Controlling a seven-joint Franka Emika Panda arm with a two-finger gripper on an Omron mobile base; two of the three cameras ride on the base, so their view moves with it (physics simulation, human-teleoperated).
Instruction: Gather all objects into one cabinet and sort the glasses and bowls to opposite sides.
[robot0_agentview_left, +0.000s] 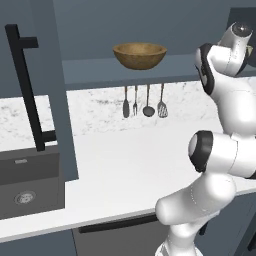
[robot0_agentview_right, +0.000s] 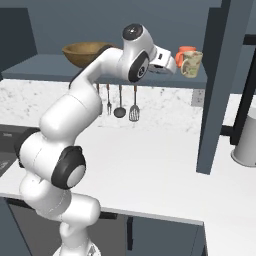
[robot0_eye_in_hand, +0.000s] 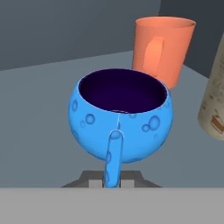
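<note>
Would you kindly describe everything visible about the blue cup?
The blue cup is round and glossy bright blue, with bubble-like dimples, a dark purple inside and a thin looped handle facing the camera. It is upright, apparently empty, above the grey cabinet shelf. The shut gripper pinches its handle. The orange cup stands just behind it.

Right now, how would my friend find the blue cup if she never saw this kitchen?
Look inside the open wall cabinet above the counter. At the right end of its shelf, by the orange cup and beige mug, the gripper holds the blue cup: round, bubbly, dark inside.
</note>
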